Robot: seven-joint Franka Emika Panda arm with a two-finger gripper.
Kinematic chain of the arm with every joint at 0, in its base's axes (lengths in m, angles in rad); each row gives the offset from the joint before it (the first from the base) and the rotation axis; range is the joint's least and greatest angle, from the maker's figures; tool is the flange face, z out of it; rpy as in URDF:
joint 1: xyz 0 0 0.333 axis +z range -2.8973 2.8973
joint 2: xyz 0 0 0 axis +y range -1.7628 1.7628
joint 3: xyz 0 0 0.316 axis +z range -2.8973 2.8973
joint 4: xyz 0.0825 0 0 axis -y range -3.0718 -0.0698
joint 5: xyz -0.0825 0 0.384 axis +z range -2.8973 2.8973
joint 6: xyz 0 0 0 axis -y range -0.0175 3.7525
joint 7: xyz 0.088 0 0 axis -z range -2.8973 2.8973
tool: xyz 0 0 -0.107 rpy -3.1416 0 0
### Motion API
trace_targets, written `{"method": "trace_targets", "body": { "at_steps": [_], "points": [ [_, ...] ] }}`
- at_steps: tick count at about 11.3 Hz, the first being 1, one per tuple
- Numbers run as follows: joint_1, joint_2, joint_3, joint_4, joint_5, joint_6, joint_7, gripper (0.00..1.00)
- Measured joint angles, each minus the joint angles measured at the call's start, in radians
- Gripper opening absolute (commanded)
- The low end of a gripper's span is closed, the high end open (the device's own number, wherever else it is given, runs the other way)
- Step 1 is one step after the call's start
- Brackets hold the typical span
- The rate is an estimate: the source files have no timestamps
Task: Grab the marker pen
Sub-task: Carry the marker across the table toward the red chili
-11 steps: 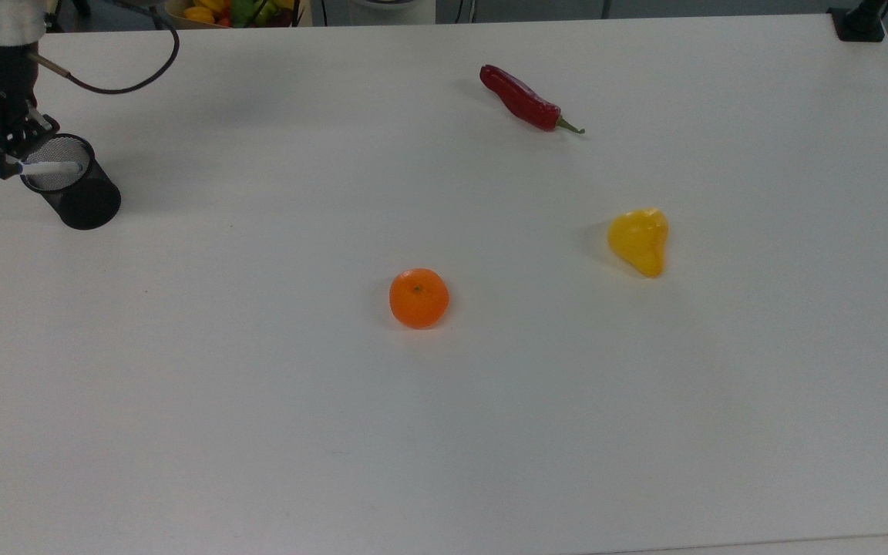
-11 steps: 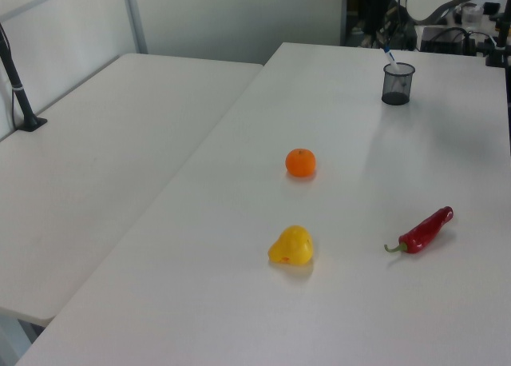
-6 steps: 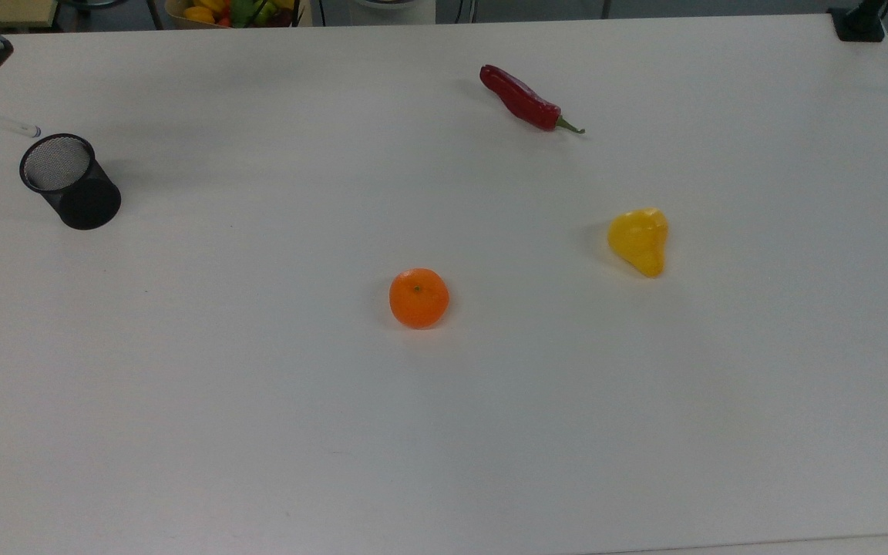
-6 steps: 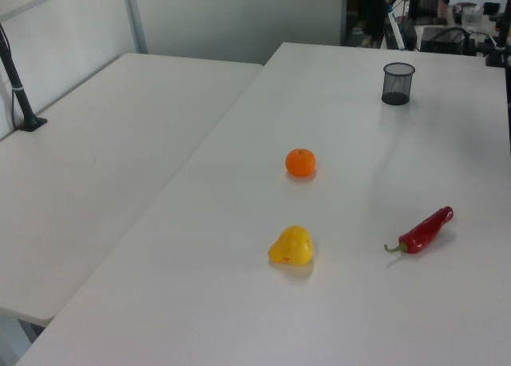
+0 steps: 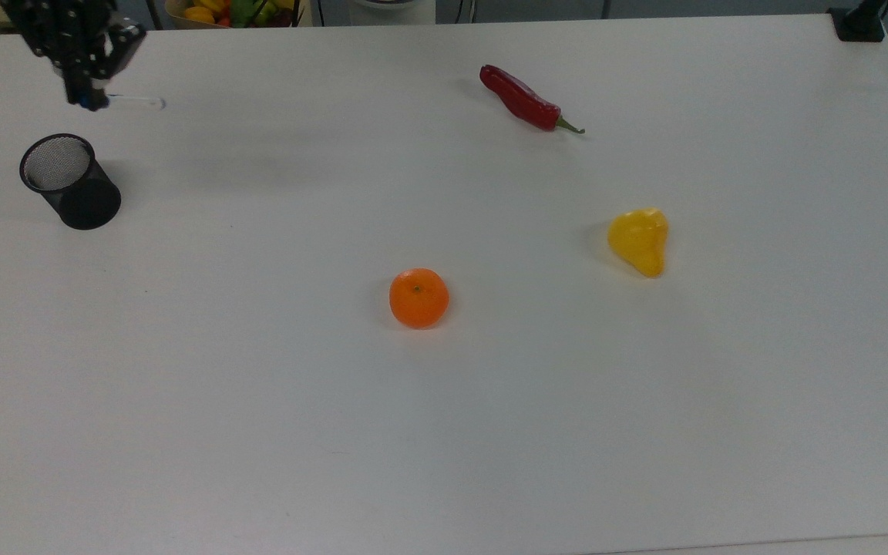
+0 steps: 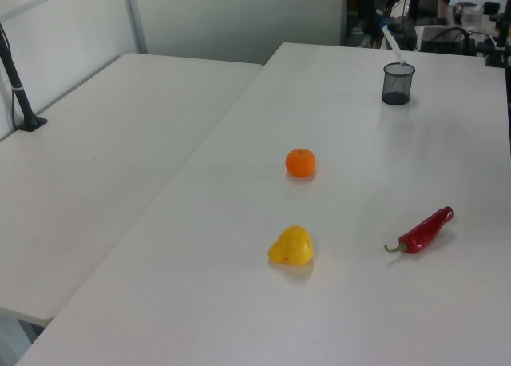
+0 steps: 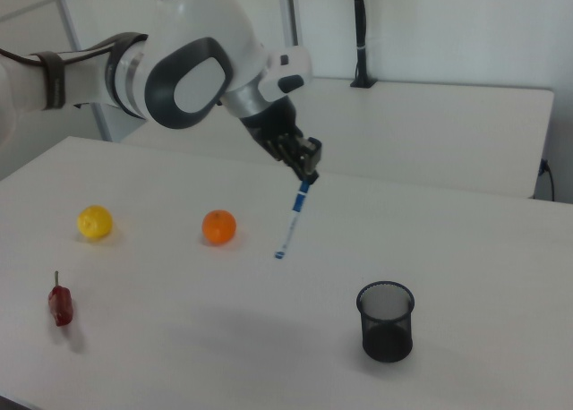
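The hand (image 7: 307, 170) grips the marker pen (image 7: 292, 217) (cap end) high above the mesh cup (image 7: 386, 321)

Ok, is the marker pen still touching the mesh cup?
Apart. The right view shows the marker pen hanging from the gripper in mid-air, well above and to the right view's left of the mesh cup, with bare table between.

The marker pen (image 7: 293, 221), a slim white barrel with a blue cap and a small blue end, is hanging tilted in the air, its capped end up, its lower end pointing down toward the right view's left.
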Motion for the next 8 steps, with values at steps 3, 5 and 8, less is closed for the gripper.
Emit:
{"method": "trace_targets", "body": {
  "at_steps": [3, 5, 8],
  "points": [
    [0.003, 0.0, 0.116, -0.005, 0.0, -0.182, 0.0, 0.0],
    [0.015, 0.015, 0.185, -0.015, 0.0, -0.305, -0.006, 0.0],
    [0.038, 0.07, 0.268, -0.029, 0.023, -0.359, -0.006, 0.0]
  ]
}}
